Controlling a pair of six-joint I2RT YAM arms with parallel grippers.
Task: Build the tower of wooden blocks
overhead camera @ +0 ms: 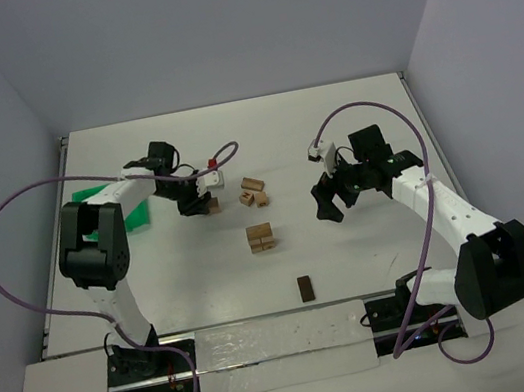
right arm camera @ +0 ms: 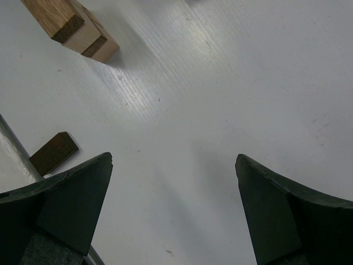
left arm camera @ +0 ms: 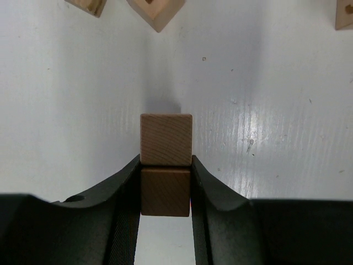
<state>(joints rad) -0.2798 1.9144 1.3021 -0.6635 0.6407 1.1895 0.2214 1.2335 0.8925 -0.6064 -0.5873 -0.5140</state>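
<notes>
My left gripper [overhead camera: 199,205] is low over the table, right of the green bin. In the left wrist view it [left arm camera: 165,163] is shut on a medium-brown wood block [left arm camera: 165,190], gripped on both sides by the fingertips. The block also shows in the top view [overhead camera: 212,206]. Several loose wood blocks [overhead camera: 253,192] lie just to its right, and some show at the top of the left wrist view [left arm camera: 157,11]. The tower [overhead camera: 260,237], a short stack of wood blocks, stands mid-table and shows in the right wrist view [right arm camera: 71,27]. My right gripper [overhead camera: 328,201] is open and empty [right arm camera: 174,160] above bare table, right of the tower.
A green bin [overhead camera: 117,206] sits at the left, partly behind the left arm. A dark brown block [overhead camera: 306,289] lies near the front edge and also shows in the right wrist view [right arm camera: 53,153]. Walls enclose the table on three sides.
</notes>
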